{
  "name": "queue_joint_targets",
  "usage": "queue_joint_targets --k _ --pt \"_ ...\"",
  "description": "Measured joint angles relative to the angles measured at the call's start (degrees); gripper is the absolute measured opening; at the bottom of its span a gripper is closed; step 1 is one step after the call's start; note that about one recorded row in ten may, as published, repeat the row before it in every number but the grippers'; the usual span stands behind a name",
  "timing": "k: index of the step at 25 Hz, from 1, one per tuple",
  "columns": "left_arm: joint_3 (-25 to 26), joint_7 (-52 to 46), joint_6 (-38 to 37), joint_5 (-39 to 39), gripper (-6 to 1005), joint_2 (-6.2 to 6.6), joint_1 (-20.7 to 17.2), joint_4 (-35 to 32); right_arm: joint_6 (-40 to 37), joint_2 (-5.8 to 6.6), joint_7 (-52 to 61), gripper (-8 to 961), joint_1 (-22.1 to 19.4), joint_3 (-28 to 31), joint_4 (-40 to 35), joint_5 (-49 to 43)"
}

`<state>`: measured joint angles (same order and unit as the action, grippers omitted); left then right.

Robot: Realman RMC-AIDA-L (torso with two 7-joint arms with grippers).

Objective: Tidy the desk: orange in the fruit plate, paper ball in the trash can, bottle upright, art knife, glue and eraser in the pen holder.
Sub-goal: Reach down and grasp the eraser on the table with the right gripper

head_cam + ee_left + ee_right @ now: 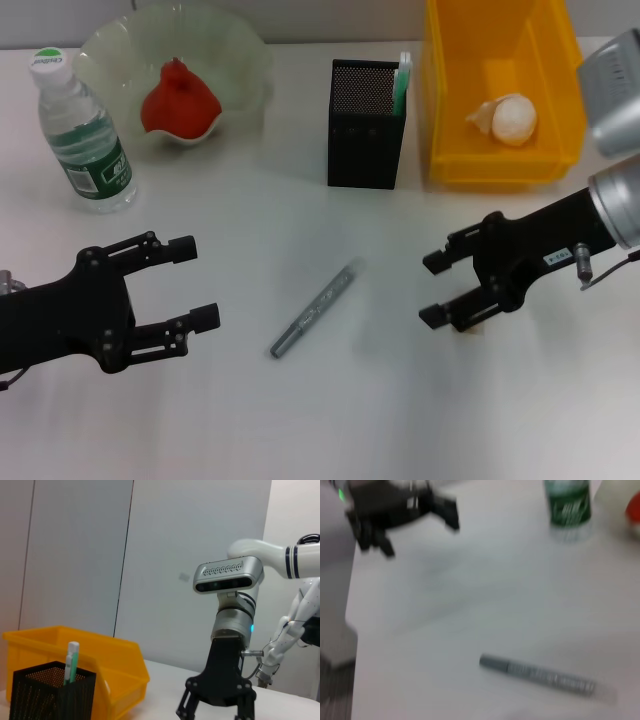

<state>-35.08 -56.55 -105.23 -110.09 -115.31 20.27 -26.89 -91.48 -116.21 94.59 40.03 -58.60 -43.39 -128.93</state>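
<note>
Head view: right claw spread wide, empty, low over eraser; left claw wide, empty.

White table carries bottle, fruit plate, pen holder, trash can, art knife

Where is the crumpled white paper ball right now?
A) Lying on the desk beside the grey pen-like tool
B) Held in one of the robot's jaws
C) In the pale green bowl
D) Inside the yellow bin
D. The paper ball lies on the floor of the yellow bin, while the green bowl holds only the orange.
</note>
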Motion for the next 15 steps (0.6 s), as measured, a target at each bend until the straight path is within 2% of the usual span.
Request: queue_joint_targets --k 3,4,9,15 --pt "0.0 0.0 0.2 0.0 801 -0.03 0.1 0.0 0.4 -0.35 2.5 770 1.4 -2.6 -1.0 -3.5" --pt "0.0 0.0 0.3 -0.1 801 -0.04 0.1 0.0 1.0 -0.83 3.5 770 1.9 -3.9 -2.0 -5.5" --pt "0.0 -0.2 0.4 -0.8 801 -0.07 0.2 0.0 2.2 -1.93 4.7 770 1.6 -5.3 -5.4 -8.8" --pt "0.0 -0.4 0.8 -1.0 801 -0.29 0.2 0.0 1.1 -2.07 6.7 770 2.1 -6.4 -6.9 -13.0"
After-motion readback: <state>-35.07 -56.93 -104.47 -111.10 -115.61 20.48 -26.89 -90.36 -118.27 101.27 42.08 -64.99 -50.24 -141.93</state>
